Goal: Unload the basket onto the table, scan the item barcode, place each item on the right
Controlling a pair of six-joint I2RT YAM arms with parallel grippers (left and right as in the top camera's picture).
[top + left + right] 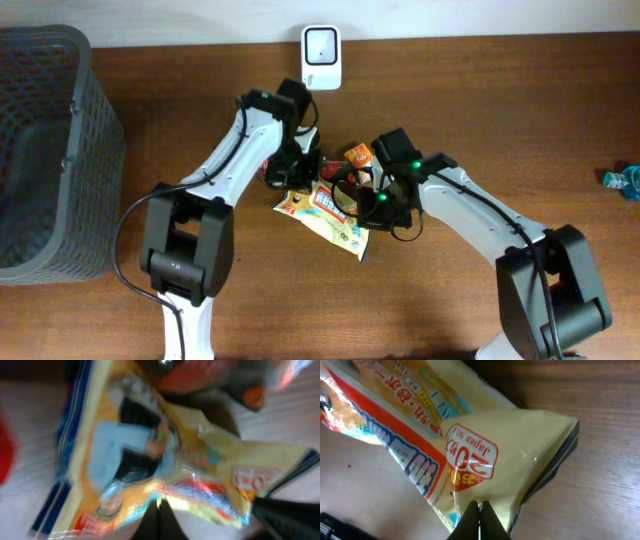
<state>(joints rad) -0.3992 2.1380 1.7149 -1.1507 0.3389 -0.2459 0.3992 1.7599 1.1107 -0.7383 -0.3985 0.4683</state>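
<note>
At the centre of the desk (450,100), the snack packet (335,222) is pinched by the left pincer (159,505) and right pincer (480,506), both clamped on it; grasping looks done, while showing its barcode to the scanner (321,58) at the upper middle remains

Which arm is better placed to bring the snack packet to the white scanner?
Left, probably: the left pincer grips the snack packet and sits nearer the white scanner than the right pincer.
</note>
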